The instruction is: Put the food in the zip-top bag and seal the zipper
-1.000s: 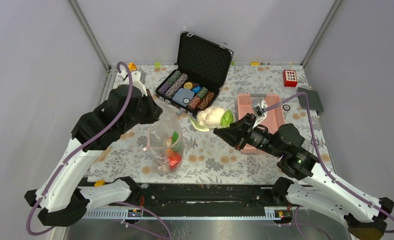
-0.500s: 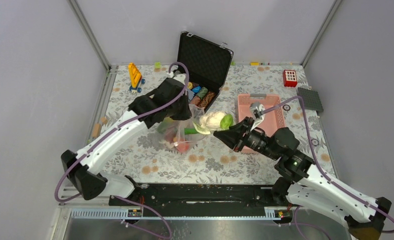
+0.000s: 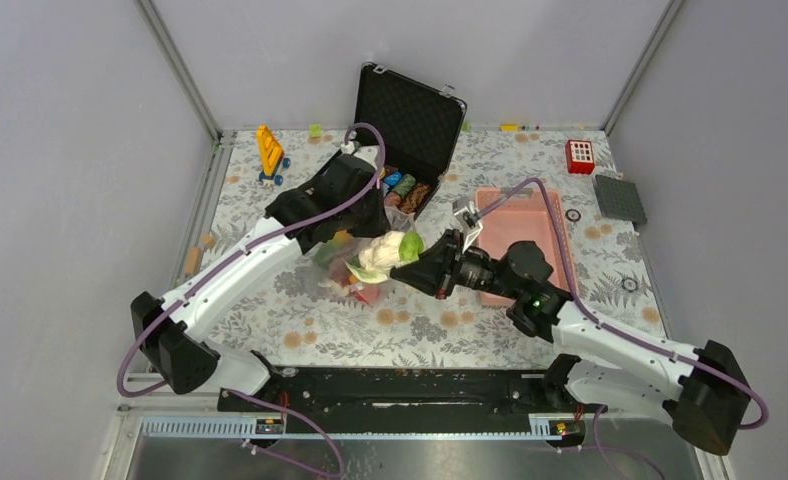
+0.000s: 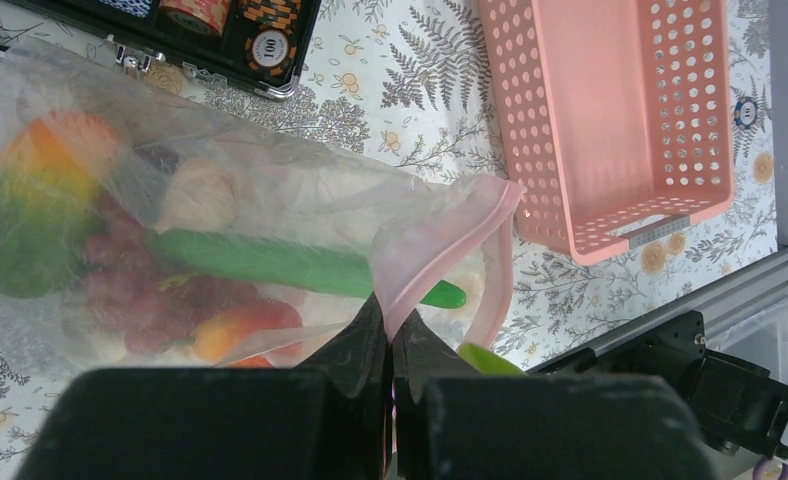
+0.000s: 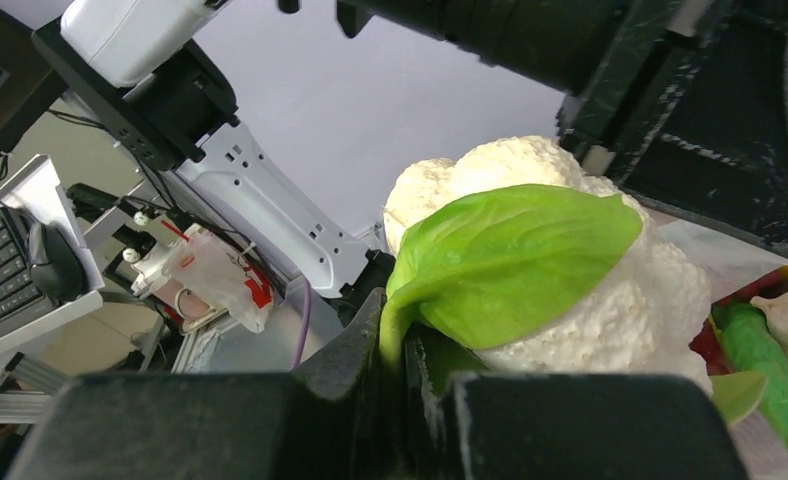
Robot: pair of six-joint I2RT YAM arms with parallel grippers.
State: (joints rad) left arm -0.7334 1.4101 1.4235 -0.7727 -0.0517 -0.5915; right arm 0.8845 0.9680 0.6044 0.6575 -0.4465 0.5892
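Since the earlier frames the toy cauliflower (image 3: 382,250) has been carried leftward from beside the pink basket (image 3: 545,215) to the mouth of the zip-top bag (image 4: 220,200), while the left arm has hardly shifted over the last half second.

The left gripper (image 4: 388,312) is seen clamped shut on a fold of the bag's rim, with the pale-pink zipper strip (image 4: 500,270) pinched between its fingers and the mouth held lifted towards the right arm. The right gripper (image 5: 400,335) is closed narrowly on the base of the cauliflower's green leaf (image 5: 510,250), so the white head hangs out beyond the fingertips.

The bag lies on the floral table (image 3: 440,325), just in front of the open poker chip case (image 3: 410,110). An orange-green mango (image 4: 40,190), a long green vegetable (image 4: 270,262) and dark grapes (image 4: 130,290) can be made out through the film.

The cauliflower is judged to be light, hollow and rigid, but bulky against a slack opening. Because it is held only by a thin leaf, it may be expected to swivel if its head is pressed against the film. The bag is judged soft, slippery and shapeless, and is best gripped along the stiffer zipper strip, as it is now. For sealing, the strip's two sides would need to be pinched together at one end and run along.
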